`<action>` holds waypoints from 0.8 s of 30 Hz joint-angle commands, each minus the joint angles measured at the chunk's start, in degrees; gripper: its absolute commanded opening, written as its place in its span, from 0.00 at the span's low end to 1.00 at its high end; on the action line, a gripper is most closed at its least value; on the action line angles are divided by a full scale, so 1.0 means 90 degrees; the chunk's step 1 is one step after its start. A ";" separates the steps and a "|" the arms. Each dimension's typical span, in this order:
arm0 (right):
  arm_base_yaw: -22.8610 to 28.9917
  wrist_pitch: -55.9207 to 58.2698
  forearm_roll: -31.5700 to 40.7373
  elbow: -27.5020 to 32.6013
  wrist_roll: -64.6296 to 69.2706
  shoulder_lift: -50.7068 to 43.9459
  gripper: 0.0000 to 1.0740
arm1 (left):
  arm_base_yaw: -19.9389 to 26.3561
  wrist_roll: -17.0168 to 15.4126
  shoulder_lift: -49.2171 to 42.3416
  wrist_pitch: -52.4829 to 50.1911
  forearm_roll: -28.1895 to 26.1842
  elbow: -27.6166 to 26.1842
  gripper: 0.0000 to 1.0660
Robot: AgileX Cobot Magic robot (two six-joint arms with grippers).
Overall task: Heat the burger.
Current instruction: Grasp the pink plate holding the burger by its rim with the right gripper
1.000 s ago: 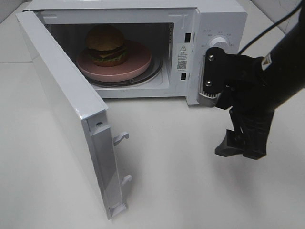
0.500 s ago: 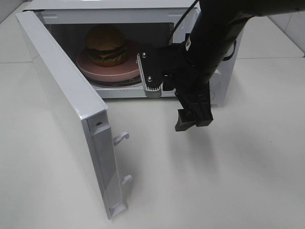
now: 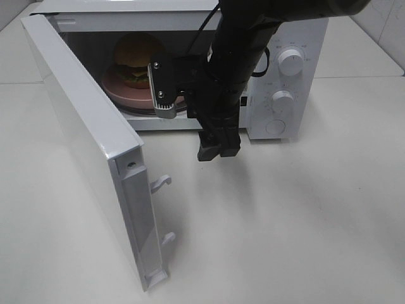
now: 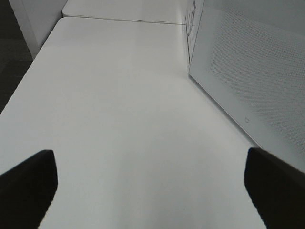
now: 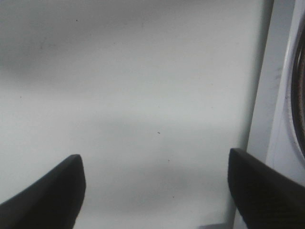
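Since a second ago the right arm has swung from the right side of the counter (image 3: 297, 228) to the middle, and it now stands across the open mouth of the microwave (image 3: 297, 38). Nothing else has shifted.

The right gripper (image 3: 218, 149) points down, with its jaws spread wide and nothing between them. The wrist camera shows bare counter between the two dark fingers (image 5: 45, 193). It hangs over the counter just in front of the microwave's front edge, near the right half of the opening, touching nothing. The left gripper (image 4: 150, 188) is also spread wide and empty, high over bare counter, with a white, finely dotted panel (image 4: 252, 71) beside it. It is out of sight in the high view.

Behind the right arm, the burger (image 3: 134, 56) sits inside the microwave, toward the back left of the chamber. It has a domed tan-brown bun with green and dark layers underneath, and its right side is hidden by the arm. It rests on a pink plate (image 3: 123, 94), which lies on the floor of the chamber.

The door (image 3: 82, 126) stands fully open, swung out toward the counter's front left. Two knobs (image 3: 290, 61) sit on the panel at the right.
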 commanded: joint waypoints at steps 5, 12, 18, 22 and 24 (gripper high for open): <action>0.0083 0.0337 -0.0038 -0.0452 -0.0471 0.0350 0.73 | -0.0006 -0.0006 -0.0013 -0.0095 -0.0013 0.0019 0.95; 0.0083 0.0560 0.0045 -0.0999 -0.0624 0.0643 0.78 | -0.0006 -0.0006 -0.0013 -0.0095 -0.0013 0.0019 0.95; 0.0083 0.1101 0.0146 -0.1668 -0.0840 0.1019 0.78 | -0.0006 -0.0006 -0.0013 -0.0095 -0.0013 0.0019 0.95; 0.0083 0.1311 0.0134 -0.2305 -0.0809 0.1407 0.78 | -0.0006 -0.0006 -0.0013 -0.0095 -0.0013 0.0019 0.95; 0.0083 0.1350 0.0134 -0.2406 -0.0796 0.1464 0.78 | -0.0006 -0.0006 -0.0013 -0.0095 -0.0013 0.0019 0.95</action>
